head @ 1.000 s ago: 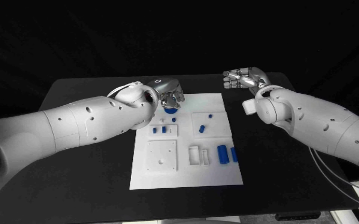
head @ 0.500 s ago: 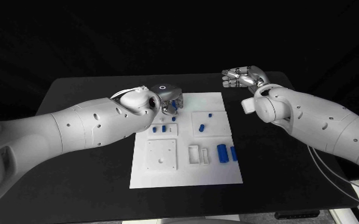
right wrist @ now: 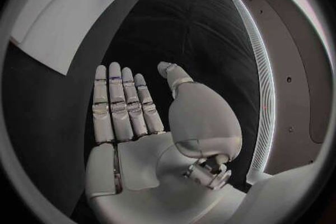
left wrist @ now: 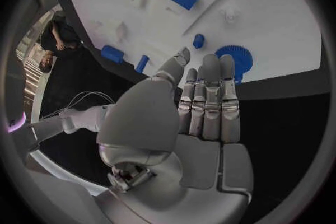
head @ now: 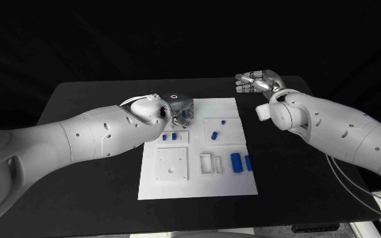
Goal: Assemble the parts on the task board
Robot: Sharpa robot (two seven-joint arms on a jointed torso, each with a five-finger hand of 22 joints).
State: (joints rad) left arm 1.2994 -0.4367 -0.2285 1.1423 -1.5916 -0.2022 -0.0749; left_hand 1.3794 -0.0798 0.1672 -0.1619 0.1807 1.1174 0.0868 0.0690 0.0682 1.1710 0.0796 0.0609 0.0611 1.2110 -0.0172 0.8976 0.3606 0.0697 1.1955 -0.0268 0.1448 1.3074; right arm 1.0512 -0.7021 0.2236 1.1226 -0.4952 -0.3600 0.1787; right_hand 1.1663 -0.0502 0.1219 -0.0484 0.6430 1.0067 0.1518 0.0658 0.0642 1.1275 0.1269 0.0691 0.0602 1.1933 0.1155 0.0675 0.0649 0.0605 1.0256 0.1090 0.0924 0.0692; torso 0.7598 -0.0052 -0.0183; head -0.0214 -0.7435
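Observation:
The white task board (head: 199, 185) lies in the middle of the black table. My left hand (head: 179, 108) is down at its far left corner, fingers straight and together, holding nothing. Just past its fingertips (left wrist: 210, 64) lies a blue gear (left wrist: 236, 59) with a small blue peg (left wrist: 199, 41) beside it. Two short blue parts (head: 169, 136) stand in a slot near the hand. Two more small blue parts (head: 214, 135) lie on the right square, and two long blue cylinders (head: 237, 162) lie lower right. My right hand (head: 257, 82) hangs above the table beyond the board's far right corner, palm flat (right wrist: 129, 117), empty.
White raised fixtures sit on the board: a square plate (head: 172, 165) at front left and a narrow bracket (head: 211, 164) beside it. Bare black table (head: 87, 194) surrounds the board on every side. My left forearm (head: 87, 139) crosses the table's left half.
My left hand has drawn slightly toward me and lower over the board's far left corner, now covering most of the blue gear. The right hand has stayed still.

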